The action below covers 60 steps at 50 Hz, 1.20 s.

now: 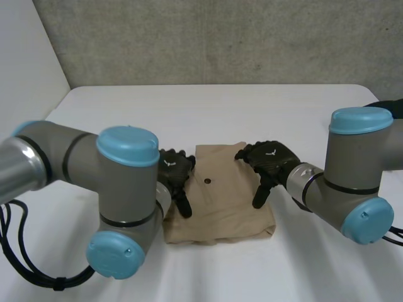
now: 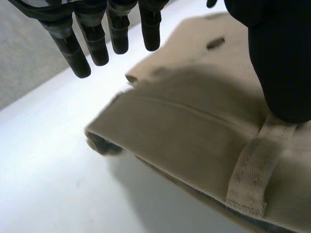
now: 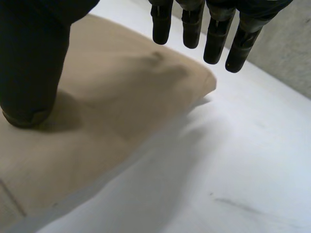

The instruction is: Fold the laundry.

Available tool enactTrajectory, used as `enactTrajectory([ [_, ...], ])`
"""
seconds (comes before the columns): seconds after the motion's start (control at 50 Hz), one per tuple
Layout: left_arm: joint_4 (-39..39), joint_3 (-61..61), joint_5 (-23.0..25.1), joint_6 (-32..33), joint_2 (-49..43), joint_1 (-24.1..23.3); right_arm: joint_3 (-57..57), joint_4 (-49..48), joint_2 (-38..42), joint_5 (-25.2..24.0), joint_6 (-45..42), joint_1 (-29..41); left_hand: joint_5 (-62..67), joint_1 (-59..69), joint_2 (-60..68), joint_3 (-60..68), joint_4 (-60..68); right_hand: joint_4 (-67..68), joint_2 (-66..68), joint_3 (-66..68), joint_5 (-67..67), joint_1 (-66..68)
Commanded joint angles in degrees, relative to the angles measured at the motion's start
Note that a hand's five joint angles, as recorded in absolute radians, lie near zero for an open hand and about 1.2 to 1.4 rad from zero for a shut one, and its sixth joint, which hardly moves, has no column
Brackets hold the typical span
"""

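Observation:
A folded tan garment (image 1: 220,195) with a dark button lies on the white table (image 1: 208,107) in front of me. My left hand (image 1: 175,174) moves open at the garment's left edge, thumb just above the cloth (image 2: 194,126) near a belt loop, fingers (image 2: 92,34) straight above the edge. My right hand (image 1: 269,162) is open at the garment's right side. Its thumb (image 3: 29,73) hovers over the cloth (image 3: 112,97), and its straight fingers (image 3: 214,34) hover over the far right corner.
The grey arms with light-blue caps (image 1: 126,189) (image 1: 352,170) flank the garment. A grey wall (image 1: 220,38) stands behind the table's far edge. A dark object (image 1: 390,107) lies at the table's right edge.

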Motion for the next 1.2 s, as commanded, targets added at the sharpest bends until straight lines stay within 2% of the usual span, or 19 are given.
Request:
enactTrajectory([
  [0.02, 0.6, -0.3, 0.1, -1.6, 11.6, 1.1, 7.2, -7.6, -13.0, 6.9, 6.0, -0.5, -1.6, -2.7, -1.8, -2.5, -1.8, -3.3, -2.3, -2.4, -3.4, 0.6],
  [0.08, 0.6, -0.7, 0.2, -2.5, 15.5, 1.5, 9.1, -7.6, -15.7, 11.6, 9.4, -1.9, -1.6, -2.7, -1.8, -2.5, -1.8, -3.3, -2.3, -2.4, -3.4, 0.6],
  [0.18, 0.3, -2.2, 2.3, -3.8, 19.0, 1.7, 13.1, -6.5, -18.4, 14.2, 12.6, -3.8, -1.6, -2.7, -1.8, -2.5, -1.8, -3.3, -2.3, -2.4, -3.4, 0.6],
  [0.34, 0.3, -5.5, 5.2, -5.4, 22.6, 3.1, 20.2, -0.7, -19.2, 11.7, 16.8, -5.9, -1.6, -2.7, -1.8, -2.5, -1.8, -3.3, -2.3, -2.4, -3.4, 0.6],
  [0.52, 0.2, -6.4, 5.3, -6.8, 22.6, 3.2, 26.6, -1.5, -18.5, 1.7, 22.8, -6.1, -1.6, -2.7, -1.8, -2.5, -1.8, -3.3, -2.3, -2.4, -3.4, 0.6],
  [0.6, 0.2, -6.6, 5.3, -7.4, 22.5, 3.2, 27.1, -4.2, -16.5, 0.2, 26.0, -5.7, -1.6, -2.7, -1.8, -2.5, -1.8, -1.0, -0.1, -0.1, -1.2, 2.9],
  [0.84, 0.4, -7.2, 5.4, -7.8, 22.6, 3.2, 26.7, -10.6, -10.8, 2.9, 28.0, -5.3, -1.6, -2.7, -1.8, -2.5, -1.8, 1.0, 2.0, 1.9, 0.9, 4.9],
  [0.96, 0.4, -7.2, 5.4, -7.8, 22.5, 3.3, 26.4, -12.7, -12.3, 6.1, 25.5, -4.5, -1.6, -2.7, -1.8, -2.5, -1.8, 2.0, 3.0, 2.9, 1.9, 5.9],
  [1.04, 0.4, -7.3, 5.4, -7.8, 22.5, 3.3, 26.3, -13.7, -16.8, 5.9, 18.0, -0.4, -1.6, -2.7, -1.8, -2.5, -1.8, -0.9, 0.1, 0.0, -1.0, 3.1],
  [1.06, 0.4, -7.2, 5.4, -7.8, 22.5, 3.3, 26.7, -14.2, -17.6, 5.9, 13.5, 1.9, -1.6, -2.7, -1.8, -2.5, -1.8, -2.5, -1.5, -1.6, -2.6, 1.4],
  [1.14, 0.5, -7.2, 5.3, -7.8, 22.5, 3.3, 26.8, -14.9, -17.1, 6.7, 3.6, 7.7, -1.6, -2.7, -1.8, -2.5, -1.8, -3.3, -2.3, -2.4, -3.4, 0.6],
  [1.2, 0.5, -7.3, 5.3, -7.8, 22.5, 3.4, 26.6, -16.3, -16.1, 6.8, 0.3, 9.9, -1.6, -2.7, -1.8, -2.5, -1.8, -3.3, -2.3, -2.4, -3.4, 0.6],
])
